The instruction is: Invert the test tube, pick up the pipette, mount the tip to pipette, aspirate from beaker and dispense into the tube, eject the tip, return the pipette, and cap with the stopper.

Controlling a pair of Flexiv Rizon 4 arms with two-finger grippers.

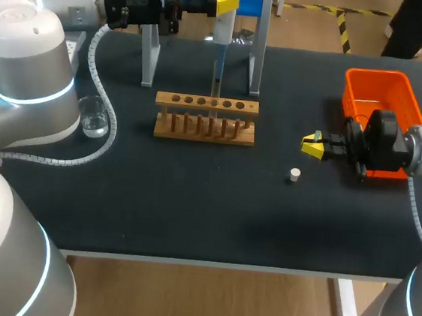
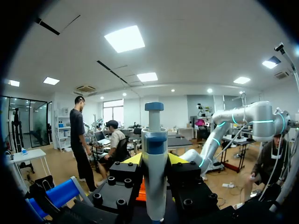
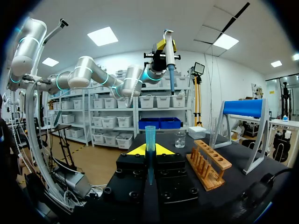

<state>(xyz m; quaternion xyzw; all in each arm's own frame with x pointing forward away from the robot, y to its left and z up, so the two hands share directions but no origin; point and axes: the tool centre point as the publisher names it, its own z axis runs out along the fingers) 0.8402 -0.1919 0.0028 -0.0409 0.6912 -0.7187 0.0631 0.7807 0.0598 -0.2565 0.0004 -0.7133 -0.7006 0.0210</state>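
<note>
Tip mounting in hand, pipette and tip not yet joined.
On the table the beaker [image 1: 93, 115] sat at nine o'clock; at twelve the left gripper [image 2: 154, 161] was clenched on the pipette [image 2: 154, 154], held high above the rack [image 1: 205, 118], where the test tube [image 3: 213, 131] stood. The stopper [image 1: 294, 174] lay at four o'clock of the rack. At three o'clock the right gripper [image 1: 314, 146] grasped the pipette tip [image 3: 150, 140] upright, well apart from the pipette. Next, I judged, the nozzle had to line up over the tip's open end and press straight in.
</note>
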